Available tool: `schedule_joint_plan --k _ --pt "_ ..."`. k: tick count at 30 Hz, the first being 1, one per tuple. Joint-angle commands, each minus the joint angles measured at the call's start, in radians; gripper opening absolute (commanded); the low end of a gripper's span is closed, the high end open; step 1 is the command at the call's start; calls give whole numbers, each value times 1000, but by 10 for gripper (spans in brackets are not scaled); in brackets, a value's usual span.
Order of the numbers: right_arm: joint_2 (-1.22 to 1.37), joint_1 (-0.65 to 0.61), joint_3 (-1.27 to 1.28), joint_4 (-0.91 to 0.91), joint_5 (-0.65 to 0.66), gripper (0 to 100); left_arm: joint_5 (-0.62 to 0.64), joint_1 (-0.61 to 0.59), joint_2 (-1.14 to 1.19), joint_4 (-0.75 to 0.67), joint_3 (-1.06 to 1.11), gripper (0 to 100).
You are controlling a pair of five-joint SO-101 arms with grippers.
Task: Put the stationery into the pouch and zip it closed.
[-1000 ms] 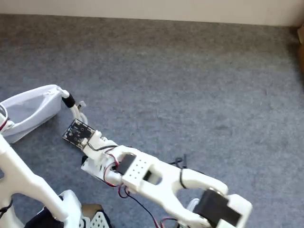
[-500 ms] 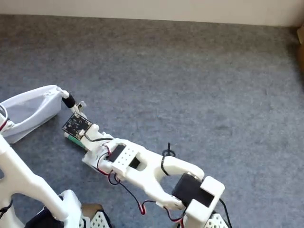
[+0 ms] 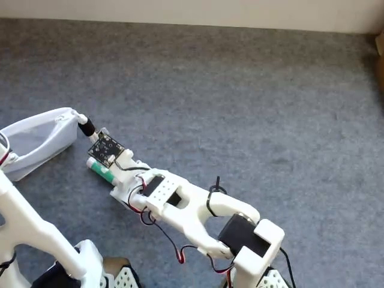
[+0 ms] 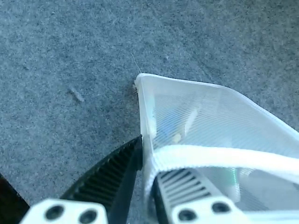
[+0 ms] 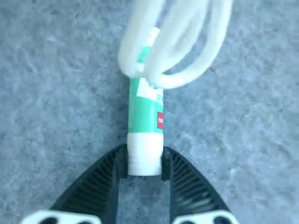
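A grey carpeted surface (image 3: 252, 102) runs back to a pale cream wall strip (image 3: 192, 12) along its far edge. At the left, the left hand (image 4: 142, 149) pinches the rim of a translucent white mesh pouch (image 4: 210, 121). Just right of the pouch, the right hand (image 5: 142, 158) is clamped on the white end of a green-and-white glue stick (image 5: 145, 116).

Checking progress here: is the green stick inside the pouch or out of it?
Out. The green stick is over the grey carpet, apart from the pouch, its white end gripped by the right end effector.
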Motion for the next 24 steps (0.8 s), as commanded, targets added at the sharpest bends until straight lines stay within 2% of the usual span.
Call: schedule_joint_plan --k 1,6,11,24 --pt "-193 31 2 70 -6 5 6 -4 -24 -6 -12 6" --pt "-390 64 62 157 -6 5 6 -1 -24 -5 -12 6" --pt "-532 96 120 168 -6 5 9 2 -24 2 -12 6" --pt "-708 142 168 170 -12 5 6 150 -24 -3 35 6"
